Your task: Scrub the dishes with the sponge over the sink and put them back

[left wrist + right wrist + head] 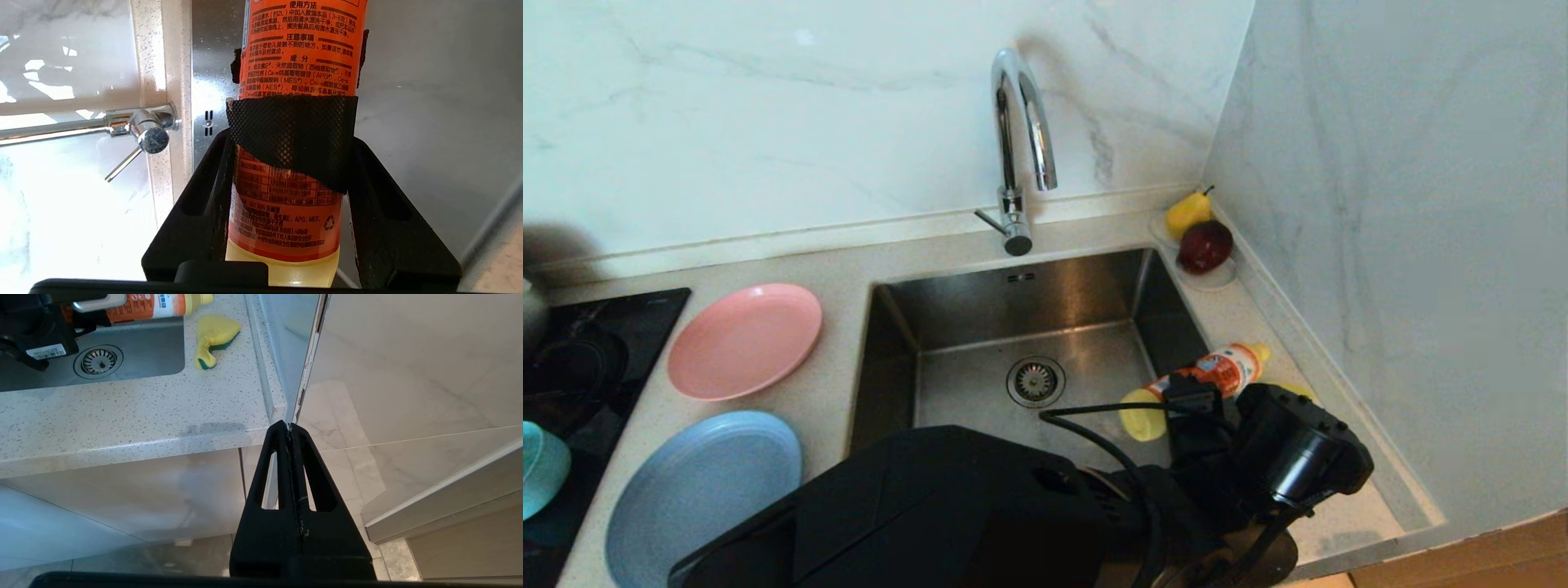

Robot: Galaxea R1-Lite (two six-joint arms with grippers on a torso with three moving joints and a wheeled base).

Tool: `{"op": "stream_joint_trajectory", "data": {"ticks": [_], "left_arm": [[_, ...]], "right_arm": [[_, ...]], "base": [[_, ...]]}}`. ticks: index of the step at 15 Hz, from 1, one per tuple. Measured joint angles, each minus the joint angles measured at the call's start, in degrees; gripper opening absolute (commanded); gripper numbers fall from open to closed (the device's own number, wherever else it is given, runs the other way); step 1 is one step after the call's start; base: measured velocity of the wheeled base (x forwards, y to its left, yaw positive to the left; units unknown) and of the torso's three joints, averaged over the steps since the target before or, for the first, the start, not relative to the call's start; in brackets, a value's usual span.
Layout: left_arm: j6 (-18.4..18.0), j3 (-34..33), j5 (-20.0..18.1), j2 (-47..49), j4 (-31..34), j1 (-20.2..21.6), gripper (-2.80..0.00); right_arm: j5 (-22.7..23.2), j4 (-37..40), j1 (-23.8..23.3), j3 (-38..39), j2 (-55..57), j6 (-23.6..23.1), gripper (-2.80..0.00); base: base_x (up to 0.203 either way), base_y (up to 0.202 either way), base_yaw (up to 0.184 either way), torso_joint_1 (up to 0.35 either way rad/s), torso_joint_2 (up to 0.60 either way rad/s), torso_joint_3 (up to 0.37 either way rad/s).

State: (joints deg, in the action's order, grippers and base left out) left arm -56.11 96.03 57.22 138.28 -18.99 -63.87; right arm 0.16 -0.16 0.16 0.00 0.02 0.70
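Note:
My left gripper is shut on an orange dish-soap bottle, gripping it near its base. In the head view the bottle lies almost level over the right rim of the steel sink. The yellow sponge with its green layer rests on the counter right of the sink. The pink plate and the light-blue plate lie on the counter left of the sink. The teal bowl shows at the far left edge. My right gripper is shut and empty, parked just past the counter's front edge.
A curved chrome tap stands behind the sink. A white saucer with a yellow pear and a dark red fruit sits in the back right corner. A black hob lies at the far left. A marble wall closes the right side.

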Motion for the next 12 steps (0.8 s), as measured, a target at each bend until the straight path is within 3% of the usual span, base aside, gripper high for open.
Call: {"op": "stream_joint_trajectory", "data": {"ticks": [12], "left_arm": [[-0.04, 5.46, -2.57, 5.87, -1.82, -1.62, -2.80]], "right_arm": [[0.02, 0.06, 0.00, 0.00, 0.00, 0.00, -2.80]], "base": [[0.000, 0.000, 0.000, 0.000, 0.00, 0.000]]}}
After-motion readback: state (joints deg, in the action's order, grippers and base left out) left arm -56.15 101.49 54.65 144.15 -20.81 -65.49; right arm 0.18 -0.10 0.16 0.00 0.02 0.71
